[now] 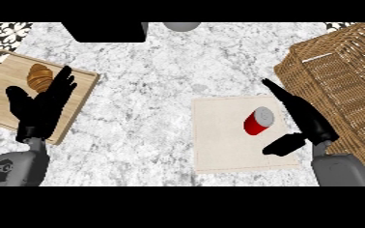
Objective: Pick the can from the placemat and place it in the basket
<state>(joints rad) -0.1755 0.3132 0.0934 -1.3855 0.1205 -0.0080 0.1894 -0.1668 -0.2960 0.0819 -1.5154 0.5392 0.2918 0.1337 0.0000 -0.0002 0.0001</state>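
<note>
- The can [259,121], red with a grey lid, is standing on the pale placemat [221,145], toward its right side and tilted a little in this steep downward view; nothing is holding it yet.
- The right hand [303,118] is hanging just beside the can on its right, fingers stretched straight toward the far side and the thumb jutting out below the can, so the hand is open and looks to me like it is lining up to close around the can from the side.
- The basket [328,72], a woven wicker one, is sitting right behind that hand at the counter's right edge, so the carry should be short; its near wall is what the can will have to clear.
- The left hand [43,104] is resting open, fingers up, over a wooden board [82,84] at the left, well apart from the work.
- A croissant [39,77] is lying on that board.
- On the marble counter [149,101], a black block [107,31] and a grey round thing [182,26] are sitting at the far edge, out of the way.
</note>
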